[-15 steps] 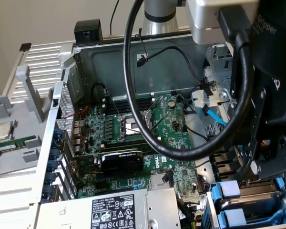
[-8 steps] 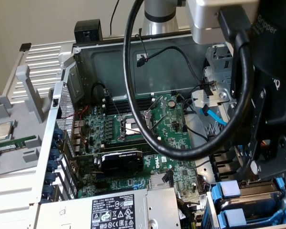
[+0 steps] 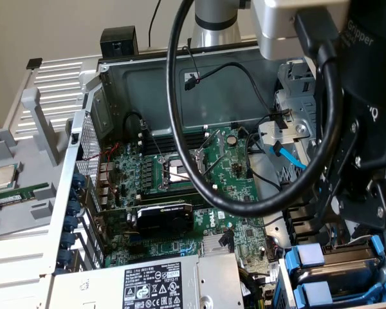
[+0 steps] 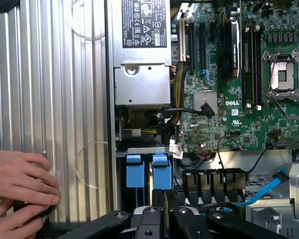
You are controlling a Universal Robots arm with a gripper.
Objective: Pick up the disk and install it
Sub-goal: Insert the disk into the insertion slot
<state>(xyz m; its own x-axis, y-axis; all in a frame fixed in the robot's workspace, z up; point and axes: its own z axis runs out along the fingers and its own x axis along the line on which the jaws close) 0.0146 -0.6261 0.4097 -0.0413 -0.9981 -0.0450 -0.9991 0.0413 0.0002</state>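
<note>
**Open grey metal computer case [image 3: 109, 84] with green motherboard [image 4: 229, 99], seen from outside and from the wrist.** The disk [image 4: 162, 172], a flat metal hard drive clipped in a blue plastic carrier frame, sits edge-on in the drive bay at the corner of the case. It lies just beside a second, similar blue-framed drive [image 4: 134, 172] (only the blue ends of the two show plainly). The black gripper [image 4: 165, 201] hangs directly over the disk. Its jaws stand close together at the end of the carrier and hold nothing. A person's hands [image 4: 20, 191] rest on the ribbed silver metal panel [image 4: 65, 99] outside the case, well apart from the bay. Handling, as judged: the disk is rigid, dense for its bulk, smooth-sided and intolerant of knocks. It is best held squarely by the end of the plastic frame, so that it does not jam against its neighbour.
</note>
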